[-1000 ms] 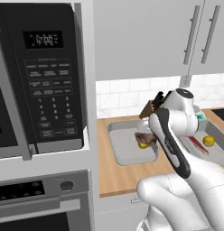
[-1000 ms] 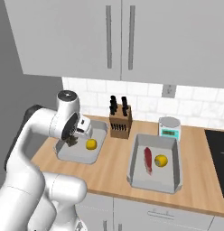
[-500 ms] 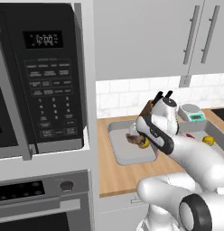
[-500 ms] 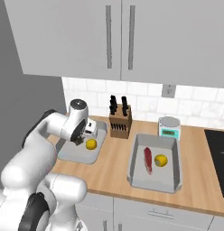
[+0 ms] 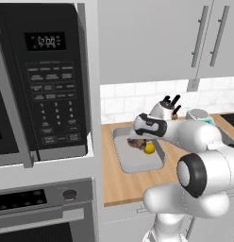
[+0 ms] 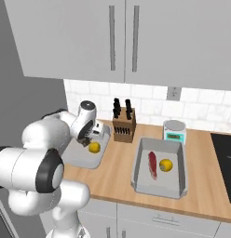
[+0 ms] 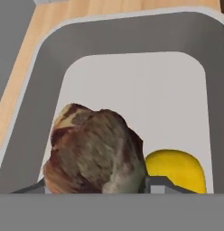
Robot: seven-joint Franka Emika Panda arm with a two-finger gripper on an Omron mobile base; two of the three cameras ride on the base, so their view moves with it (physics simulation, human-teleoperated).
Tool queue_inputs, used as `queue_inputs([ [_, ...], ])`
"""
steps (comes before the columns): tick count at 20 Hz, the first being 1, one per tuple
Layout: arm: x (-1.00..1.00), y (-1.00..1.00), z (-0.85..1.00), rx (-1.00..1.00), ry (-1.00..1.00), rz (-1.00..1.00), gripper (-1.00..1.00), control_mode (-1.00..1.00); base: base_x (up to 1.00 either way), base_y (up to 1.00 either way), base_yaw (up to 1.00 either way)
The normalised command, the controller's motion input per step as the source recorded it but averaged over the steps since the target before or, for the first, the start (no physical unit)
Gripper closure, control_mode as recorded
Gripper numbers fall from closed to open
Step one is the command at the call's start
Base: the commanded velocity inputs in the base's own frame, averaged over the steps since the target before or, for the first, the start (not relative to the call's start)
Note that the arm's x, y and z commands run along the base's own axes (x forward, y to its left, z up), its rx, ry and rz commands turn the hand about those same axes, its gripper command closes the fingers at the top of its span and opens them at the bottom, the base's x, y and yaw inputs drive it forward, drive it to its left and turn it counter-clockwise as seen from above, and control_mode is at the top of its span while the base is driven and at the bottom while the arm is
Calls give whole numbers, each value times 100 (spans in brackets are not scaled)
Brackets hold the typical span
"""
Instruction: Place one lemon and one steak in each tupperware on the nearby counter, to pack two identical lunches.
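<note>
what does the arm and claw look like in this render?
Glossy white rounded arm with black bands at the joints; a big black-ringed joint sits near the base. The claw is small, with two dark fingertips. No cables visible.

- Microwave [image 5: 43,85]: black, built into the tall unit, well apart from the fingers; clock digits lit on its panel.
- Oven [image 5: 43,208]: directly beneath the microwave, one round knob visible.
- Knife block [image 6: 124,126]: wooden, dark handles protruding, standing against the tiled wall, near the fingers.
- Kitchen scale [image 6: 174,130]: small, round-topped, teal display, well apart from the fingers.
- Upper cabinets [image 6: 126,42]: grey doors, vertical bar handles.
- Wall outlet [image 6: 172,93]: on the tiles above the scale.
</note>
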Motion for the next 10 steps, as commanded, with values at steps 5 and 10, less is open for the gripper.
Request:
queue_inputs([
  [5, 22, 15, -20, 0, 0, 1, -100, -100, 0, 0, 0],
  [10, -43, 8, 29, 0, -7, 1, -100, -100, 0, 0, 0],
])
